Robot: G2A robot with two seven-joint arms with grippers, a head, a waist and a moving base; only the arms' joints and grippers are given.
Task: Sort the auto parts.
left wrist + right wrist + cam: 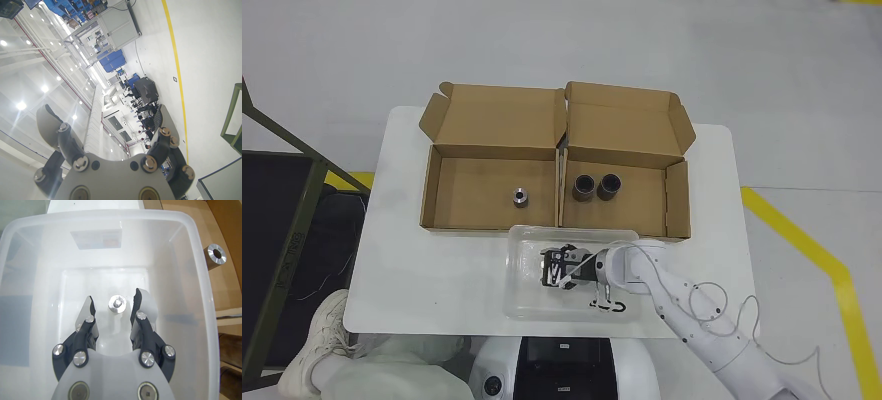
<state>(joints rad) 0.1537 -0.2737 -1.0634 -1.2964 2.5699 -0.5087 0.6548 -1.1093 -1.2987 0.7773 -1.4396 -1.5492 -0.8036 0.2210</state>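
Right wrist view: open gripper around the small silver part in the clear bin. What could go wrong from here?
1. The silver part lies small on the smooth floor of the clear bin, between the right gripper's open fingers; closing may skid it away.
2. The gripper sits deep inside the bin; lifting out could catch a wall and drag it.
3. It matches the silver cylinder, not the dark rings; a wrong-box drop is possible.

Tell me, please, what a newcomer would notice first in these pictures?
The right gripper, open, sits low in the clear bin, straddling a small silver bolt without touching it. Behind the bin, one cardboard box holds a silver bushing; the second box holds two dark rings.
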